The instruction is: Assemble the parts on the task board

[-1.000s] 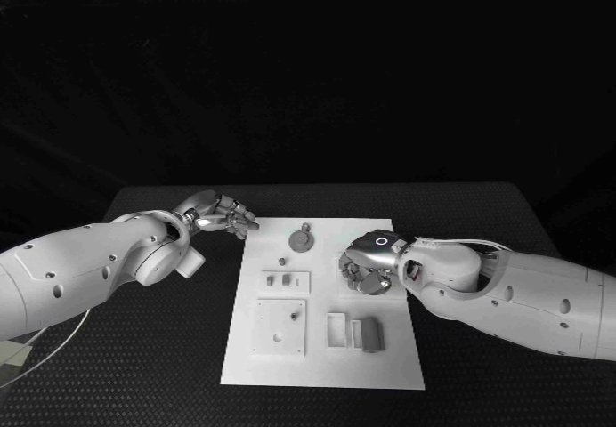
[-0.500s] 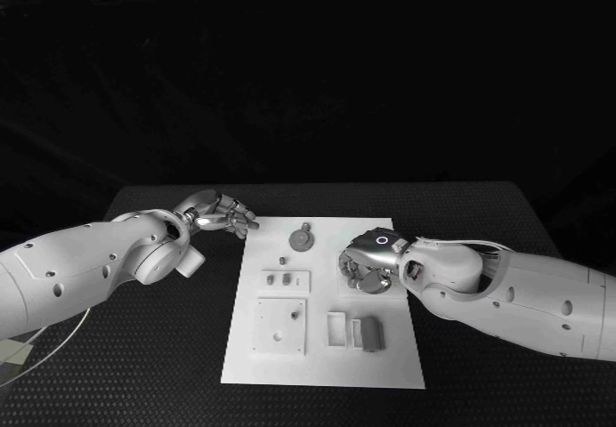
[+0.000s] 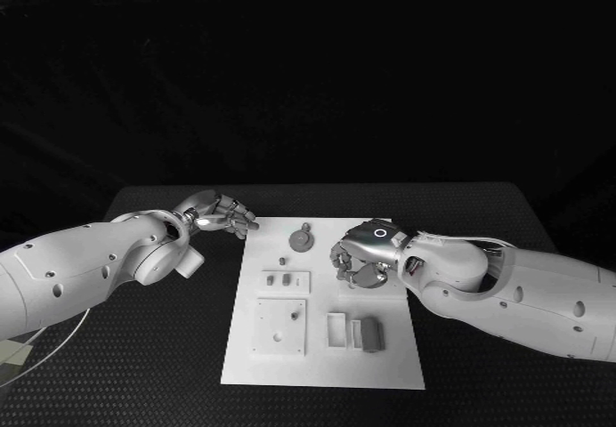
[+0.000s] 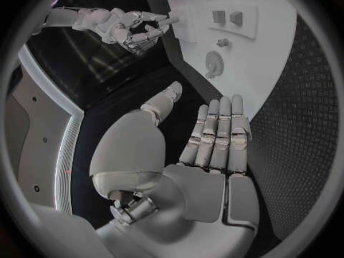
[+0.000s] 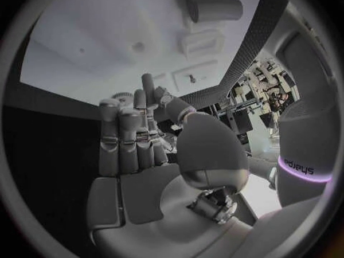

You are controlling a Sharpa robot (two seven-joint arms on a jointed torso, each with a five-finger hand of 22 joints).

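The white rectangular task board [image 3: 324, 307] lies in the middle of the black textured counter [image 3: 475, 222]. On it, seen from the head view, a round grey disc part with a small tab [image 3: 301, 238] sits toward twelve o'clock, a small oblong plate with two raised grey blocks lies near the centre, a larger square white plate with small holes [image 3: 280, 326] lies toward seven o'clock, and an open white rectangular frame [image 3: 337, 328] sits just beside a grey block part [image 3: 369, 334] toward five o'clock. The left robot hand [image 3: 221, 214] hovers over the bare counter just off the board's ten o'clock corner; the left wrist view shows its fingers [image 4: 218, 135] straight, side by side and holding nothing. The right robot hand [image 3: 363, 261] is over the board's three o'clock edge, fingers curled downward toward the plate; whether it holds or touches anything there cannot be told from the head view. In the right wrist view its fingers [image 5: 128, 140] stand upright close together, with the board's frame and grey block beyond them.
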